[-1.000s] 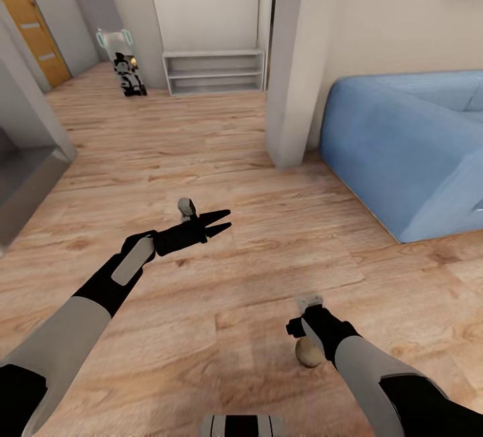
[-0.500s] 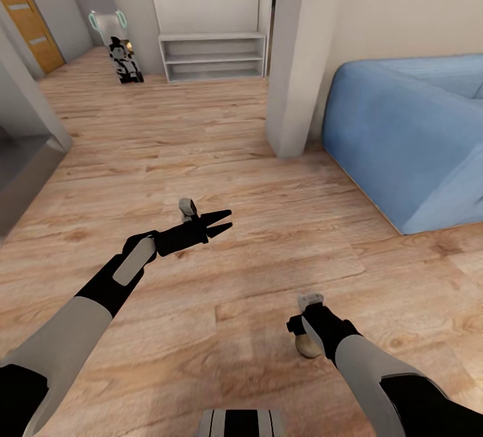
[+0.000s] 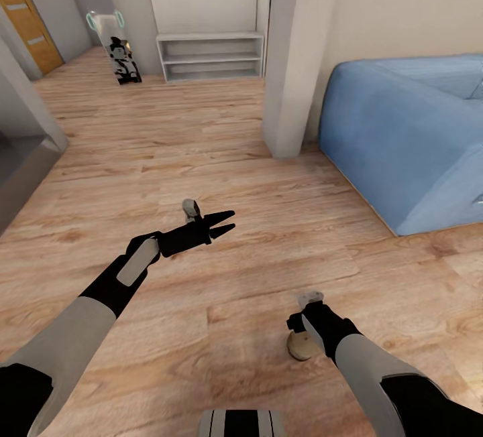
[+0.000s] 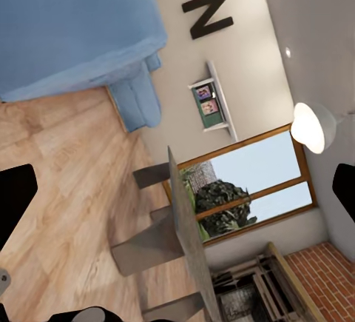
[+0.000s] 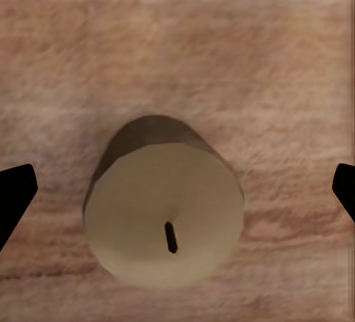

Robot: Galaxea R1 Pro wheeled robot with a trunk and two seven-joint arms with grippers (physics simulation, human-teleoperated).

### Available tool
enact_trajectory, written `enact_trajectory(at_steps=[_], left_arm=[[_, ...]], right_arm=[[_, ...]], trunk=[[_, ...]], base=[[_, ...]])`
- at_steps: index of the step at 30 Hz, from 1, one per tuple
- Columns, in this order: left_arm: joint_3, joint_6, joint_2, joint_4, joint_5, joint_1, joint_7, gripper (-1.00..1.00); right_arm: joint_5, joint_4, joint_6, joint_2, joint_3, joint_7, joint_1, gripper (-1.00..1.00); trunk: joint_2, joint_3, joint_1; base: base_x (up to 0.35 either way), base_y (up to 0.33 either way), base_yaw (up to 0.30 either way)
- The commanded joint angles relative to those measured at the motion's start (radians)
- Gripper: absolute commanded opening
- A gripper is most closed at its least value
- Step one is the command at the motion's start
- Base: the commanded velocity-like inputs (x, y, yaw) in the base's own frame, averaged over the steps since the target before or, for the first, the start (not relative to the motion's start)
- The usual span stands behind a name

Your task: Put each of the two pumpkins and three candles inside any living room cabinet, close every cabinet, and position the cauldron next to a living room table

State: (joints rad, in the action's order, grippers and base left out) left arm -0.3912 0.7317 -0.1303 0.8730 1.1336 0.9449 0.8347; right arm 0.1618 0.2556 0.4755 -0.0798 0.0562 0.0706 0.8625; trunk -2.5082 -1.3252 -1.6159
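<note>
Jaws spread wide on both grippers, gripping nothing. Left gripper held out level over the wooden floor, fingers parted. Right gripper pointed straight down above a candle standing upright on the floor, wick up, centred between the finger tips yet untouched. Blue sofa off to the right; grey shelf unit against the far wall.

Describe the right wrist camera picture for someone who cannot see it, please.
A short, pale cream cylindrical candle with a small dark wick stands upright on a light wooden plank floor, seen from straight above. The two black fingertips of the right gripper sit wide apart at opposite edges of the picture, not touching the candle.
</note>
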Motion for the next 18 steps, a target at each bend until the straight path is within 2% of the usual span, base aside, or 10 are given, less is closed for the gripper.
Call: enact_trajectory(at_steps=[1, 8, 18], left_arm=[[0.0, 0.0, 0.0, -0.001, 0.0, 0.0, 0.0, 1.0], [0.0, 0.0, 0.001, -0.002, 0.0, 0.0, 0.0, 1.0], [0.0, 0.0, 0.001, -0.002, 0.0, 0.0, 0.0, 1.0]], right_arm=[[0.0, 0.0, 0.0, 0.0, 0.0, 0.0, 0.0, 1.0], [-0.003, -0.001, 0.001, 0.0, -0.001, -0.001, 0.0, 1.0], [-0.001, 0.0, 0.045, 0.0, -0.001, -0.004, 0.0, 1.0]], trunk=[[0.0, 0.0, 0.0], [0.0, 0.0, 0.0], [-0.002, -0.039, -0.004]], base=[[0.018, -0.047, 0.0], [0.005, -0.014, 0.0], [0.0, -0.001, 0.0]])
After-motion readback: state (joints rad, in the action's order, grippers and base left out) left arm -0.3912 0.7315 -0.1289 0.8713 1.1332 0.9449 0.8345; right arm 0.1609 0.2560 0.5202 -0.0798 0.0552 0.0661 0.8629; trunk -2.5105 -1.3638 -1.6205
